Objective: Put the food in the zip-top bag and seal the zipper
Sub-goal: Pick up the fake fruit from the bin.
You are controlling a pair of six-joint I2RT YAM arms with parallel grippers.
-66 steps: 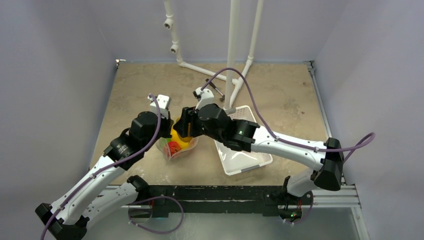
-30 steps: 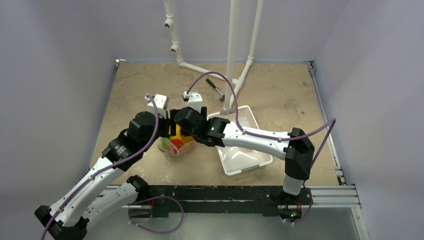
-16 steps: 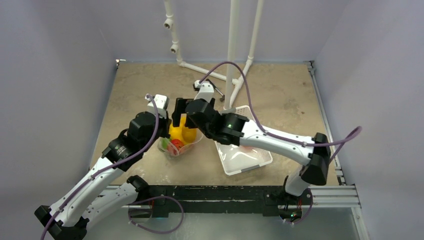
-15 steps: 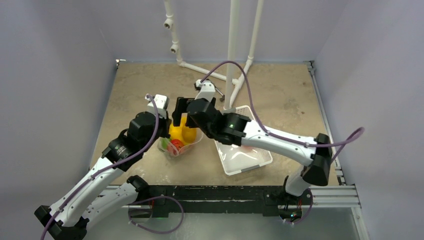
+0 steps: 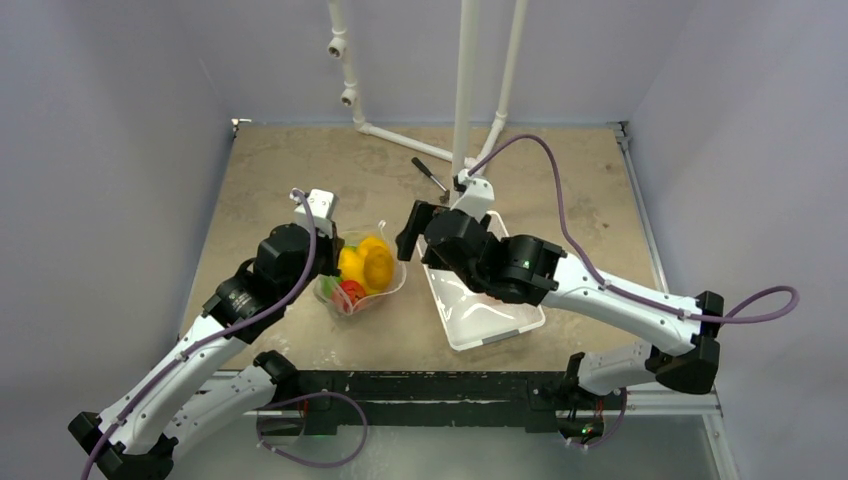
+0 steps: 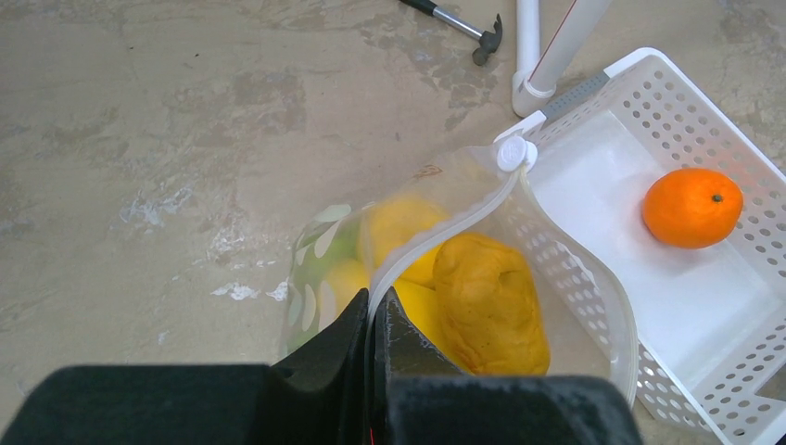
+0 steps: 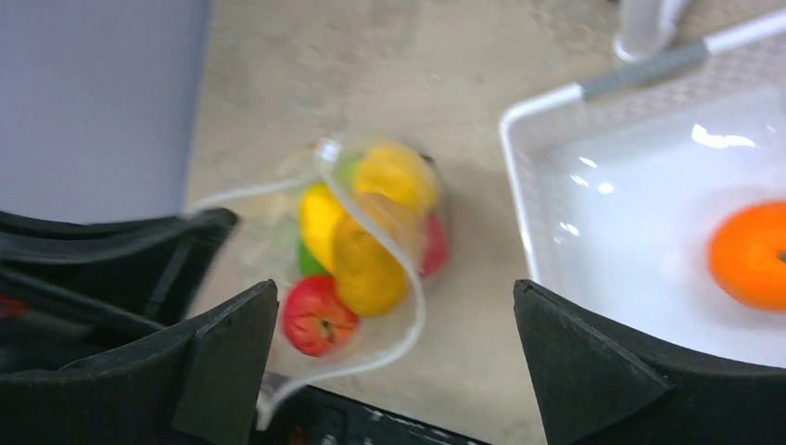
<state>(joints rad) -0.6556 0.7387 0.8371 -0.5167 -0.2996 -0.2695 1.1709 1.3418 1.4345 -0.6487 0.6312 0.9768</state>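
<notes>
Tray (image 5: pixel 470 340) holds one orange (image 6: pixel 691 207), hard, glossy and likely to roll, so best pinched across its middle by the right gripper (image 7: pixel 397 371), whose jaws stand wide apart. Just beside it slumps the floppy, nearly full zip-top bag (image 5: pixel 365 285), its thin zipper (image 6: pixel 445 236) clamped in the left gripper (image 6: pixel 374 308).

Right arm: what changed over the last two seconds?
The right gripper pulled back from over the zip-top bag toward the tray, jaws open and empty. Unchanged: left gripper shut on the zipper, fruit in the bag, orange in the tray.
</notes>
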